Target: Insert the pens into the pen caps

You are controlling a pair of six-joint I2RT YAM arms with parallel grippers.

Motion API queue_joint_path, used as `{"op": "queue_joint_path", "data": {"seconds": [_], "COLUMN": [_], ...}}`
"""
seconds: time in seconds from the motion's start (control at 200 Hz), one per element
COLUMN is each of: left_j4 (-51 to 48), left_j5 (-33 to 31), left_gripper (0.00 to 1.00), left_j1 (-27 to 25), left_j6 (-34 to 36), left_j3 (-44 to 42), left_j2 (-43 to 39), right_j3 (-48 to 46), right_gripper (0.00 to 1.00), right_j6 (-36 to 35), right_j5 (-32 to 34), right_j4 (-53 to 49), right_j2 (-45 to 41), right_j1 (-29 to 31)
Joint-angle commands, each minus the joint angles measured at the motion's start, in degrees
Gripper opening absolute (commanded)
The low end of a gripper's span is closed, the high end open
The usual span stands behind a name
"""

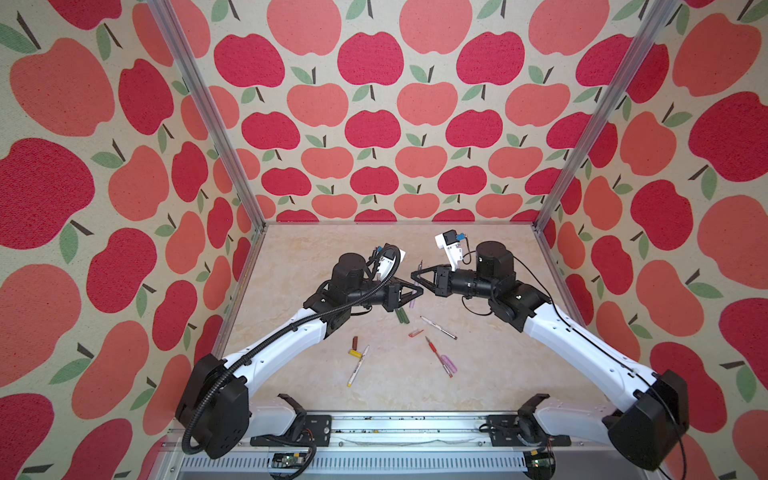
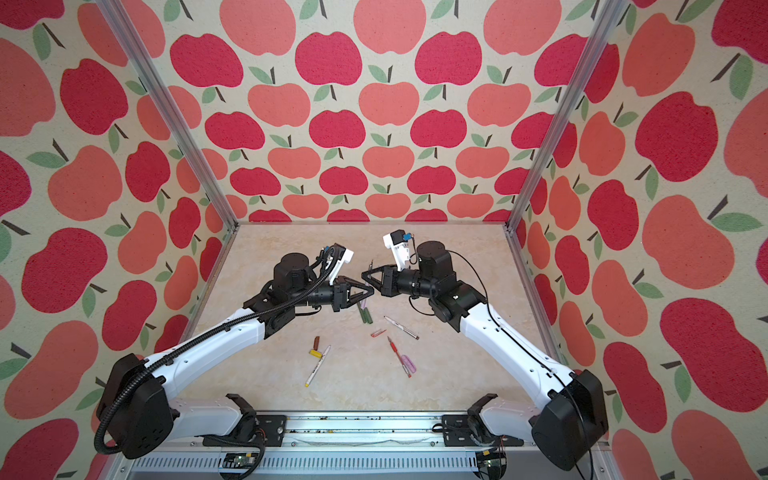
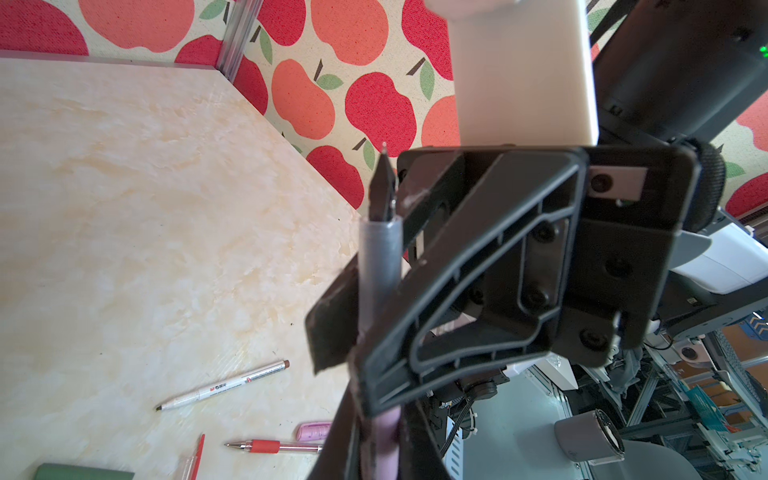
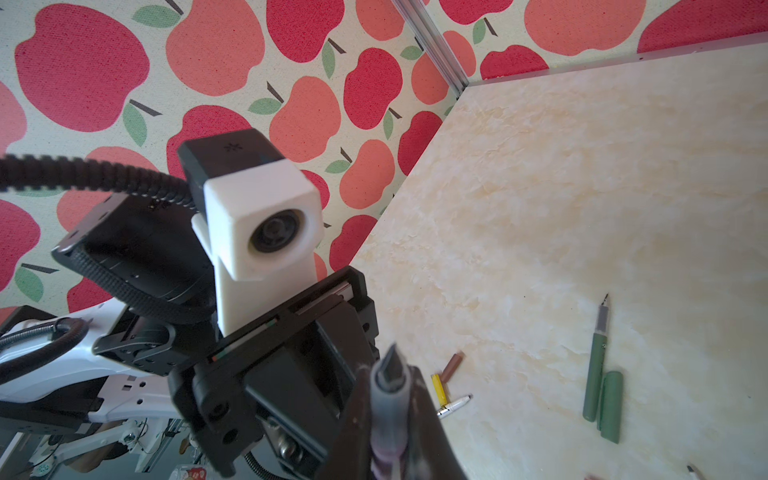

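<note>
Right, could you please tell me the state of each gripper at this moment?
Left gripper: closed on the lilac pen.
Right gripper: closed on the same lilac pen.

Slim lilac pen [image 3: 380,257]: grey grip section, dark nib; raised off surface [image 1: 498,374], standing tilted, nib up, clamped between fingers [image 3: 478,257] above mid-surface. Dark green pen [image 4: 594,365] flat below it, dark green cap [image 4: 611,407] side by side. Brown-print white pen [image 1: 438,327] and translucent red cap [image 1: 415,333] slightly nearer front edge. Red pen [image 1: 438,357] further front, lilac cap [image 1: 450,363] just beside. Brown cap [image 1: 354,342], yellow cap [image 1: 354,354], yellow-print white pen [image 1: 358,366] clustered left of centre.
</note>
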Motion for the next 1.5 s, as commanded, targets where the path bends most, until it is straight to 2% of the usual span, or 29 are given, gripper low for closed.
{"op": "queue_joint_path", "data": {"seconds": [0.0, 0.2, 0.46, 0.84, 0.961, 1.126, 1.216, 1.266, 1.361, 1.496], "left_j4": [-0.3, -1.8, -1.8, -1.3, -1.7, -1.8, -1.7, -2.2, -3.0, -5.4], "left_j5": [-0.2, -0.5, -0.5, 0.1, 0.0, -0.1, -0.3, -0.8, -1.5, -2.8], "left_gripper": [0.14, 0.23, 0.18, 0.22, 0.16, 0.15, 0.06, 0.01, 0.00, 0.00], "left_j1": [-0.1, 0.1, 0.0, 0.1, 0.1, 0.2, 0.1, 0.2, 0.7, 2.2], "left_j6": [1.1, 1.6, 1.6, 1.0, 1.3, 1.3, 1.3, 1.5, 1.8, 2.7], "left_j3": [0.3, 0.7, 1.4, 2.0, 1.9, 1.9, 1.8, 1.7, 1.2, 0.5], "left_j2": [-0.6, -0.9, -0.3, 1.0, 0.8, 1.0, 1.2, 1.1, 0.6, -1.3], "right_j3": [0.0, 0.5, -0.1, -0.1, -0.1, 0.0, 0.0, 0.2, 1.2, 2.5], "right_gripper": [0.00, 0.00, 0.00, 0.00, 0.00, 0.00, 0.00, 0.16, 0.50, 0.71], "right_j6": [-2.1, -4.3, -3.7, -3.1, -3.4, -3.3, -3.3, -3.6, -5.1, -7.1], "right_j5": [1.2, 2.7, 2.7, 1.5, 1.9, 1.7, 1.9, 2.2, 3.9, 7.0], "right_j4": [-2.7, -5.6, -4.9, -3.9, -4.3, -4.0, -4.1, -4.7, -7.4, -13.0], "right_j2": [-0.2, -0.8, -1.2, -0.6, -0.7, -0.4, -0.5, -0.7, -2.2, -5.5], "right_j1": [0.3, 0.3, 0.3, 0.7, 0.7, 0.8, 0.9, 0.9, 0.9, 0.7]}}
